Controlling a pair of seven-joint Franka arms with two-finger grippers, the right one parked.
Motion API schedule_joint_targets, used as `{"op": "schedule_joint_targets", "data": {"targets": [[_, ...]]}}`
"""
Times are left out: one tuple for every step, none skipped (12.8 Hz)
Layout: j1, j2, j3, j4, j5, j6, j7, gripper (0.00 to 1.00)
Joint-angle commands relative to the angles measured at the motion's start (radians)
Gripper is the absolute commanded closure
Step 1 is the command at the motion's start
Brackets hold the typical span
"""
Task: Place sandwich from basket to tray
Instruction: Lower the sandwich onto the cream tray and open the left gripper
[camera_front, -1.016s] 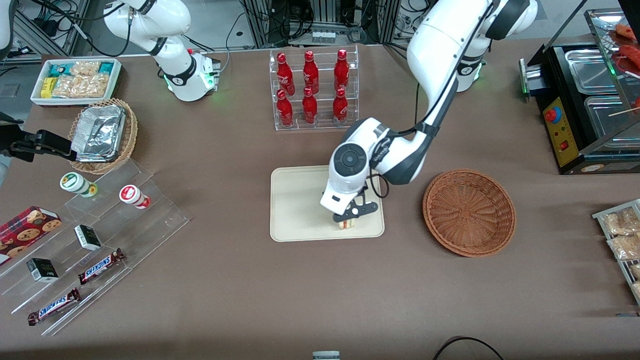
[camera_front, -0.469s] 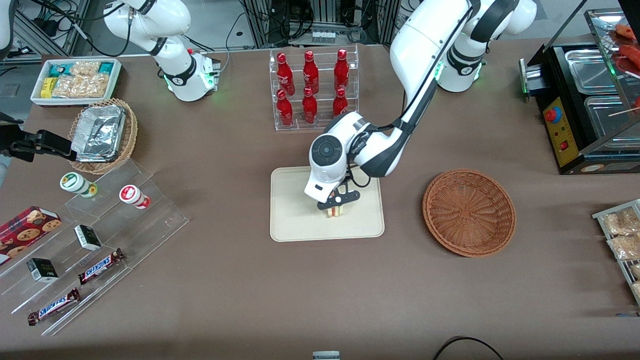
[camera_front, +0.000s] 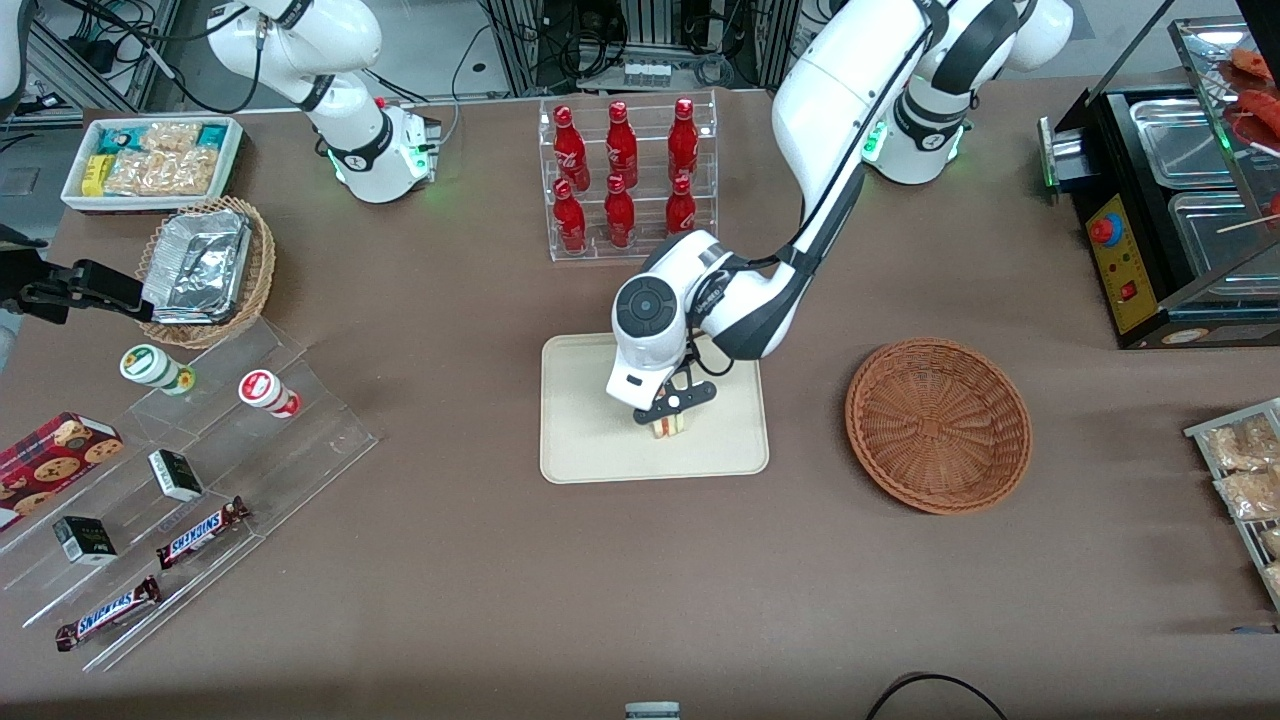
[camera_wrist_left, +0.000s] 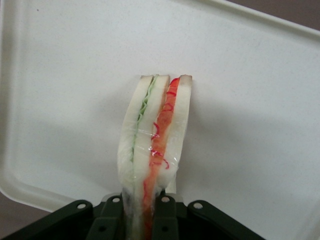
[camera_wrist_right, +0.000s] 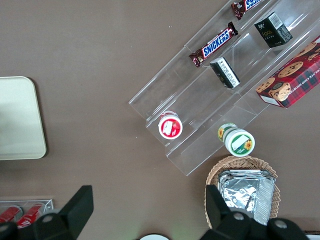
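Left wrist view: claw (camera_wrist_left: 142, 212) clenched on the sandwich (camera_wrist_left: 152, 145), held upright directly below it over the tray (camera_wrist_left: 60, 90). Judged light, soft, crushable; grip both bread faces gently. Empty basket (camera_front: 938, 424) sits well aside.

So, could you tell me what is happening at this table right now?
The left arm is moving a sandwich out of the reddish-brown basket to the cream tray. Its end effector is over the middle of the tray, shut on the sandwich, which stands on edge between the fingers with the tray right under it. The basket, beside the tray toward the working arm's end of the table, holds nothing. The sandwich is not yet released.
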Motion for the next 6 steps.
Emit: {"op": "schedule_joint_targets", "data": {"targets": [[-0.012,0.025,0.012,0.049,-0.001,-0.003,-0.019,0.01],[-0.012,0.022,0.012,0.049,-0.001,-0.005,-0.019,0.0],[-0.012,0.019,0.014,0.051,0.001,-0.005,-0.023,0.0],[-0.012,0.01,0.014,0.061,0.001,-0.008,-0.033,0.0],[-0.012,-0.002,0.014,0.073,0.004,-0.015,-0.031,0.0],[-0.011,-0.016,0.017,0.078,0.007,-0.024,-0.027,0.0]]}}
